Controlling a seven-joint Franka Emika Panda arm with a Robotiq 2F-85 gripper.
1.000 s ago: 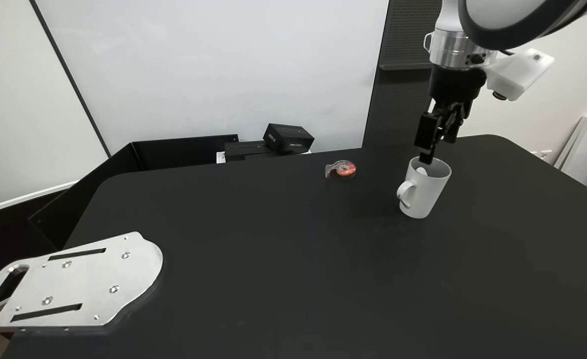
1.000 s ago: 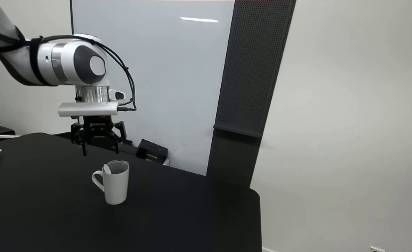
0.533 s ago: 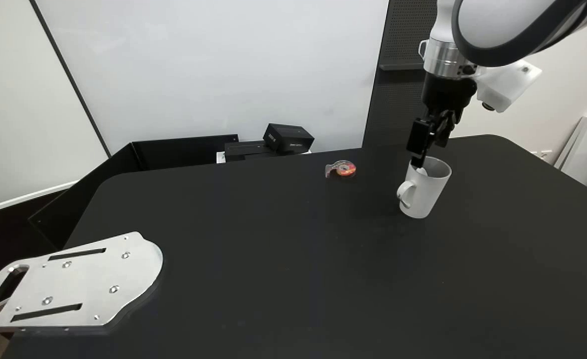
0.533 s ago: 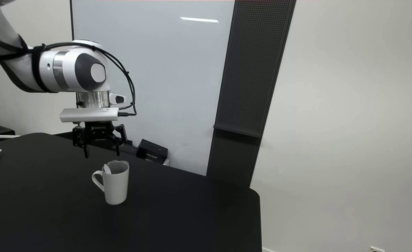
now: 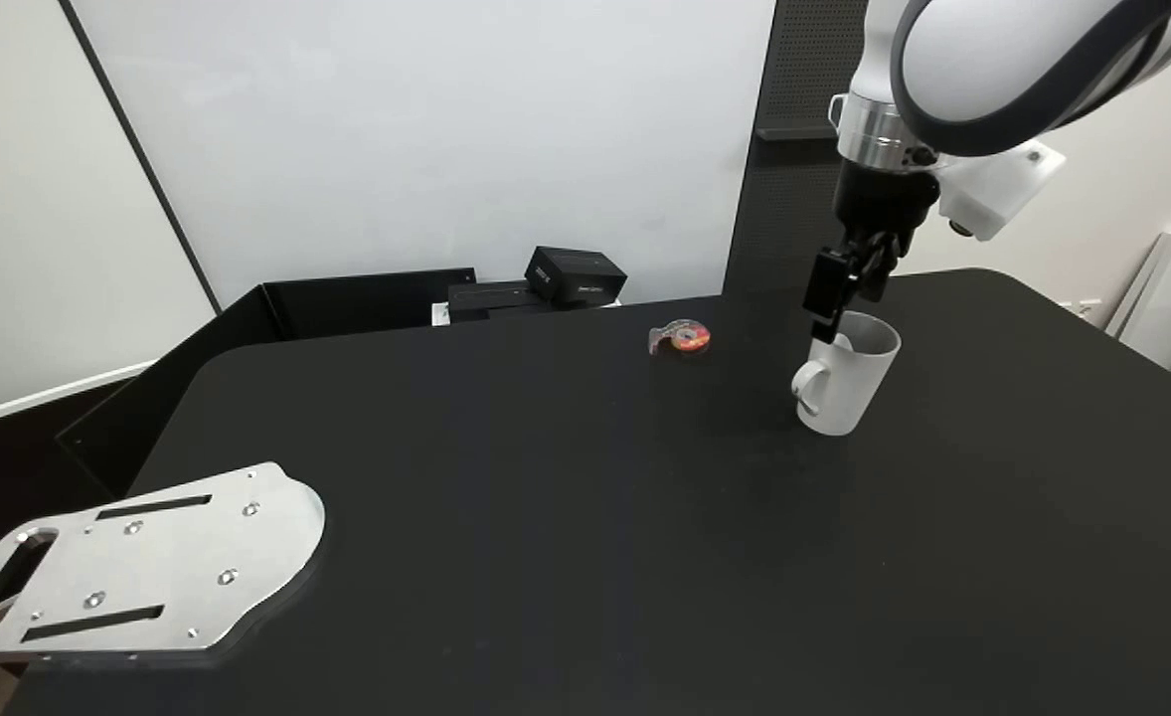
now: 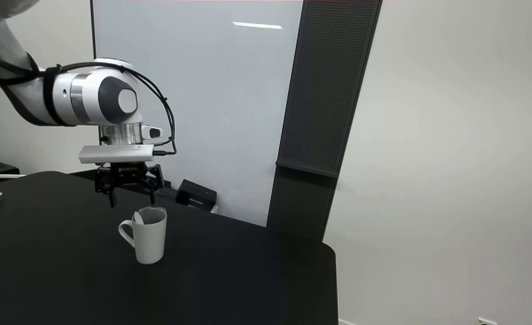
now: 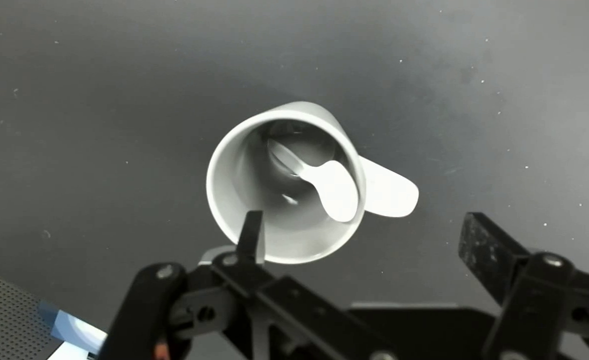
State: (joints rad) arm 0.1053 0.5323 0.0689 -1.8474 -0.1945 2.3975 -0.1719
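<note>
My gripper [image 6: 132, 203] is unclenched and carries nothing, its fingers [image 7: 492, 252] spread wide near the top of the mug [image 5: 849, 388], which stands on the table [image 5: 546, 537]. In an exterior view a fingertip [image 5: 825, 329] overlaps the rim, and I can't tell whether it touches. Inside leans a white spoon [image 7: 337, 192], bowl up, its stem's end dim in the mug's shadow. The mug's handle [image 7: 392, 192] is washed out to a flat white patch from above. In the wrist view, a finger blocks part of the rim, and I can't make out the pale thing [image 7: 214, 252] behind it. A blue-and-white shape [image 7: 77, 327] in that view's corner is cropped too tightly for me to name. A tape dispenser [image 5: 685, 336] lies apart from the mug. The plate [image 5: 178, 557] is cut off in both exterior views, as is my arm [image 6: 92, 99]. Beyond the table, the black boxes [image 5: 576, 276] are partly hidden by its edge.
</note>
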